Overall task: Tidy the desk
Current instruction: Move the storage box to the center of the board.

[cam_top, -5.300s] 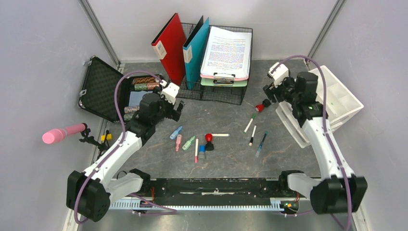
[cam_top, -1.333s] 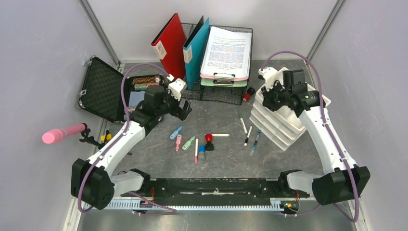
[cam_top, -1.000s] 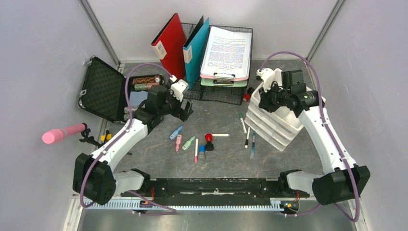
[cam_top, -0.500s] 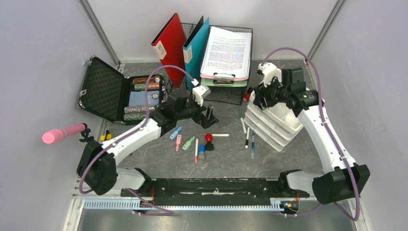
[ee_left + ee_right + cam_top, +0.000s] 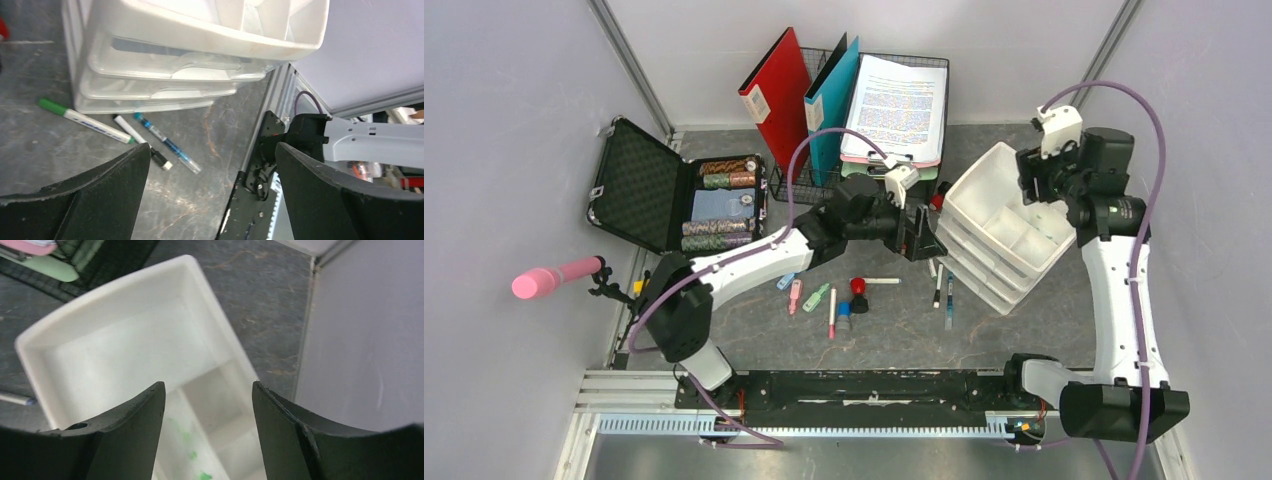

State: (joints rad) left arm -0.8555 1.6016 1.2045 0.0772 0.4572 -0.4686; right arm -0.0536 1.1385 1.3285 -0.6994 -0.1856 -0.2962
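As I looked in from the near edge, the black-and-aluminium rail (image 5: 854,398) ran along the front of the desk (image 5: 1014,325), whose dark stone-look top filled the space between the pale walls. Just beyond the rail, near the middle, a scatter of small markers and stamps (image 5: 832,300) lay on the desk, a red-topped stamp (image 5: 858,287) among them. To their right three pens lay close together: a green-capped marker (image 5: 82,119), a white pen (image 5: 139,141) with a black tip and a blue pen (image 5: 167,146), all just beside the foot of the white drawer unit (image 5: 999,230).

My left tool (image 5: 921,232) hung above those pens, the arm reaching far across to the right, its fingers (image 5: 80,200) wide apart with nothing between them. The drawer unit stood on the right half of the desk, turned at an angle, its top tray split into compartments. My right tool (image 5: 1036,182) hovered over the far right part of that tray, jaws apart and holding nothing.

On the far left an open black foam-lined case (image 5: 639,185) held patterned rolls. At the far wall a red folder (image 5: 774,95) and a teal folder (image 5: 831,90) stood upright at the left end of a wire rack (image 5: 879,195), and a clipboard (image 5: 896,105) with a printed sheet lay tilted on it.
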